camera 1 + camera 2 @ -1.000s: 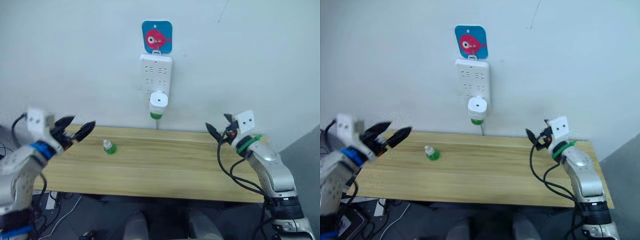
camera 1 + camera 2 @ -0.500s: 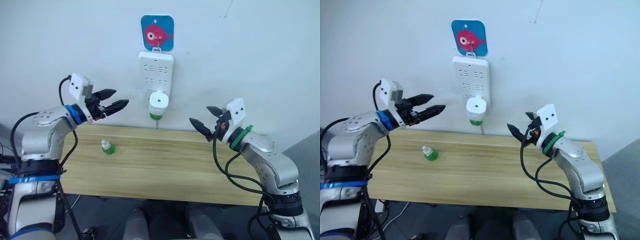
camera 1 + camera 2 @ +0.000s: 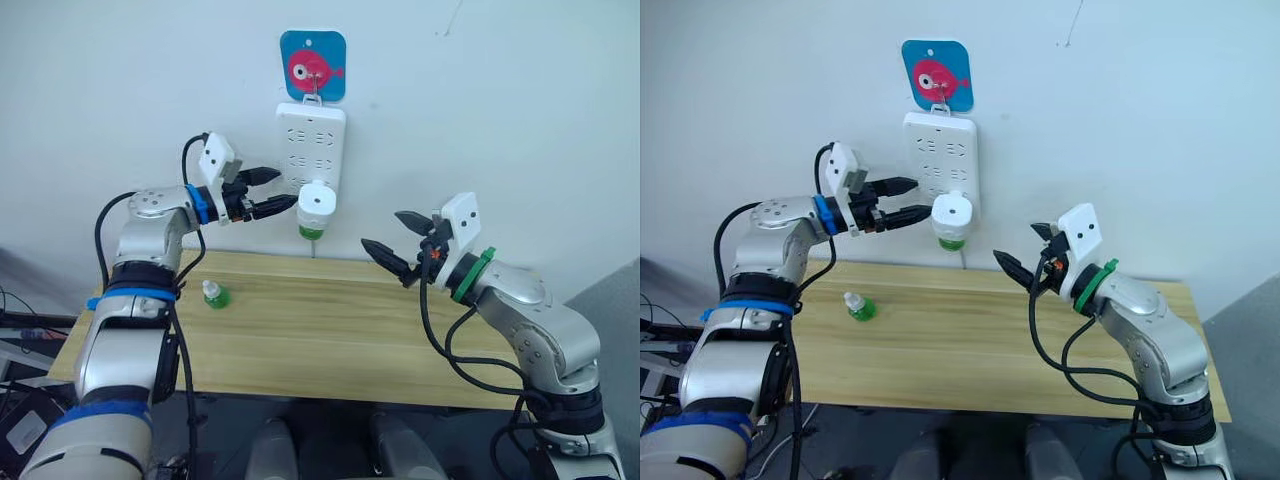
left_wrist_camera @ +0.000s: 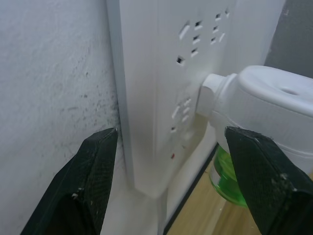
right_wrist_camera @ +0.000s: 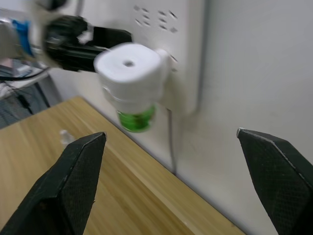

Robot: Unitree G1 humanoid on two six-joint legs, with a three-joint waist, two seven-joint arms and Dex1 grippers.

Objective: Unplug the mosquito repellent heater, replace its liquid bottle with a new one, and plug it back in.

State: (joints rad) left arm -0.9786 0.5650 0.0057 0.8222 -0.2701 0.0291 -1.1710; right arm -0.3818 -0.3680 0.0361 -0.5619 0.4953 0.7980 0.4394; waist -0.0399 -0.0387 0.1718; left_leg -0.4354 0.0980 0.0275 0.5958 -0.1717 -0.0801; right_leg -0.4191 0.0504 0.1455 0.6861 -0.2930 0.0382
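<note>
Overhead, white wall [image 3: 520,110], wooden table [image 3: 330,340]; left claw [image 3: 282,190] and right claw [image 3: 392,242] agape, empty.

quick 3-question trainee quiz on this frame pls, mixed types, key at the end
1. True or false: the mosquito repellent heater is plugged into the power strip.
2. Which gripper is nearer the heater? A) left gripper B) right gripper
3. Fill in: the capped green bottle stands on the ____.

Key
1. True: its plug sits in a lower socket, with the green liquid bottle hanging beneath.
2. A: the open left gripper is just beside the heater; the right gripper, also open, is farther off.
3. Table.
</note>
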